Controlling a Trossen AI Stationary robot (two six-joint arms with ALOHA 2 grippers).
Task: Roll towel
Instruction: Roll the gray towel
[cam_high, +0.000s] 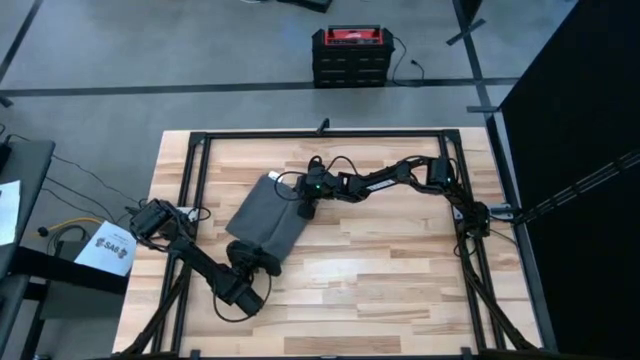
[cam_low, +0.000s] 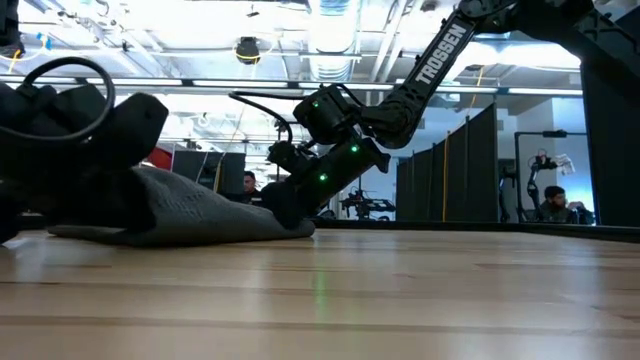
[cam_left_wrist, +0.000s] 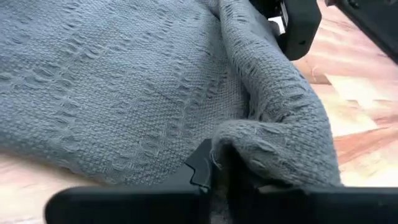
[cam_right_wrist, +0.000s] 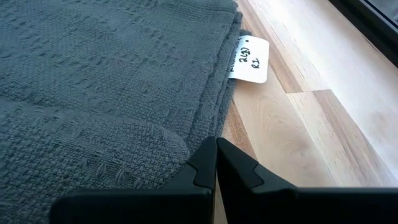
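While the left gripper pinches the towel's near corner, the right gripper, fingers together, presses its far edge mid-worktop.

The counter is of pale wooden planks with a black metal frame standing along its edges. On the grey floor beyond its far edge sits a black and red case with a cable, and off its left edge a white printed sheet lies on dark furniture. Across the room behind, dark partition panels stand under ceiling lights, and a person shows far off.
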